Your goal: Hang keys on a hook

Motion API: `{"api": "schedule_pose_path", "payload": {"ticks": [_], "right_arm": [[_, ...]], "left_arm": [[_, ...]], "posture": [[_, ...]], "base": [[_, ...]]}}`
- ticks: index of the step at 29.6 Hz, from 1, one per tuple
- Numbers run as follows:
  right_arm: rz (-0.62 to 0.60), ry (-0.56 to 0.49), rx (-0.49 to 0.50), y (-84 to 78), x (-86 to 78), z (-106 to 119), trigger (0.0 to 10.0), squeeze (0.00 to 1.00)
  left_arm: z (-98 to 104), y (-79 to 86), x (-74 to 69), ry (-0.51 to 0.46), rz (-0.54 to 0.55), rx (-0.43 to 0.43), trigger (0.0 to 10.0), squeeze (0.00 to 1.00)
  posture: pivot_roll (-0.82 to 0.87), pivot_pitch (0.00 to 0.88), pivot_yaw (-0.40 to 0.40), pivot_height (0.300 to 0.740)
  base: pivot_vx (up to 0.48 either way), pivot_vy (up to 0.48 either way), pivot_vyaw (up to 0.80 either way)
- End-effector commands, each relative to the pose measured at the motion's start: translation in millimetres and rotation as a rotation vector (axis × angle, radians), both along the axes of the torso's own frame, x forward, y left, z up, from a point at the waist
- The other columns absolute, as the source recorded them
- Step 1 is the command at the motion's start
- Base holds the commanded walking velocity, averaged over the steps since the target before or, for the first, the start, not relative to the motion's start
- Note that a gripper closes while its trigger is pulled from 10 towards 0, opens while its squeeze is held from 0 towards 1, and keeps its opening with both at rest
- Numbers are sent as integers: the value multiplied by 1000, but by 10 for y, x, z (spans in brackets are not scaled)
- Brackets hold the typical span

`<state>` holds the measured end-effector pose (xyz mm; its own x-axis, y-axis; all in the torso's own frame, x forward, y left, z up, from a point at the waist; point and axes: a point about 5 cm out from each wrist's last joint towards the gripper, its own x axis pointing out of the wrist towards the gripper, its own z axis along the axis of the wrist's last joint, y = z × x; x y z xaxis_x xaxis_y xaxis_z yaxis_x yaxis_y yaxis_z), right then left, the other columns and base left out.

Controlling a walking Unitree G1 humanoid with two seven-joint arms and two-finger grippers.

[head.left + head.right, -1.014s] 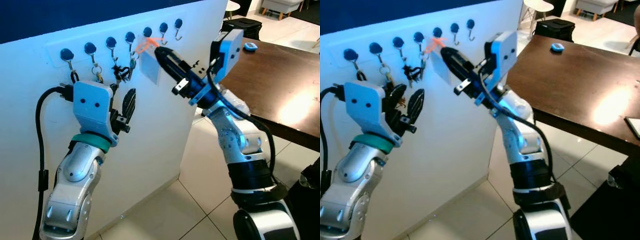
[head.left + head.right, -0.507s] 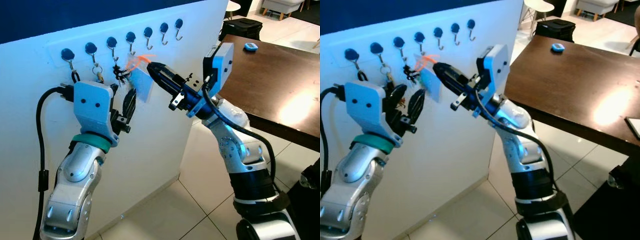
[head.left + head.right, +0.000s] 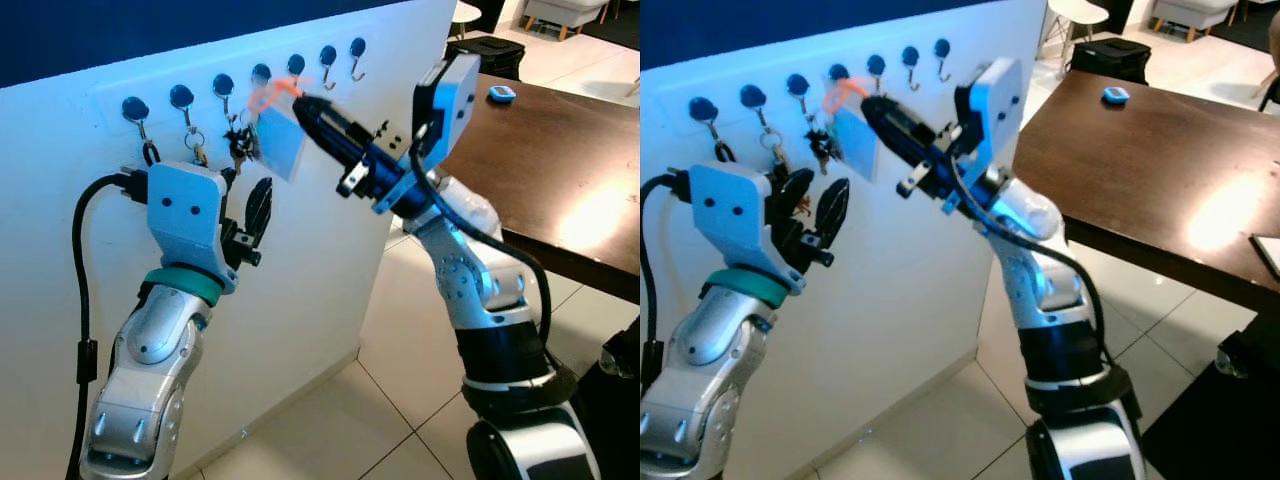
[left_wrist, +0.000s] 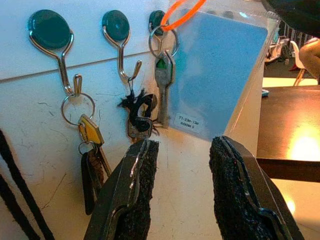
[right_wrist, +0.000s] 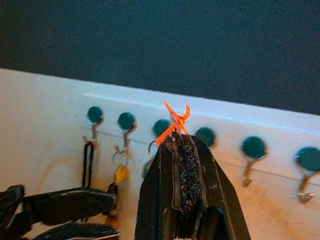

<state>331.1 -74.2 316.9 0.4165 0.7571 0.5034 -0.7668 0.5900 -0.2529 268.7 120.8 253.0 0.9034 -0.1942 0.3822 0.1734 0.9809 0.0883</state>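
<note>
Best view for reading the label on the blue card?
Left wrist view: the blue card faces the camera and its white label is visible. The eye views show the card small and angled. The right gripper pinches its orange loop.

The blue key tag (image 4: 215,75) bears a small white label (partly legible: "ROOM").

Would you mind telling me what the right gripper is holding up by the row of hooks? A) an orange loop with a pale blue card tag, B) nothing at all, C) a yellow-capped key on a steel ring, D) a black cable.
A: the right gripper is shut on the orange loop, and the pale blue card tag hangs from it beside the hooks.
</note>
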Motion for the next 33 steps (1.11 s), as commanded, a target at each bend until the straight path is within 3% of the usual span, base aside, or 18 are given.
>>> {"api": "schedule_pose_path", "payload": {"ticks": [1,15,33], "right_arm": [[-1,1,19,0,9,17,10000,0],[-25,61,13,-54,78,-140,10000,0],[48,39,-15,94,91,-80,10000,0]], "left_arm": [[-39,7,3,21,8,10,10000,0],[-45,9,2,24,7,6,10000,0],[-41,17,-6,26,17,4,10000,0]], "posture": [[-42,14,71,740],[-41,14,75,740],[-31,20,67,740]], "base": [[0,0,0],[0,0,0],[0,0,0]]}}
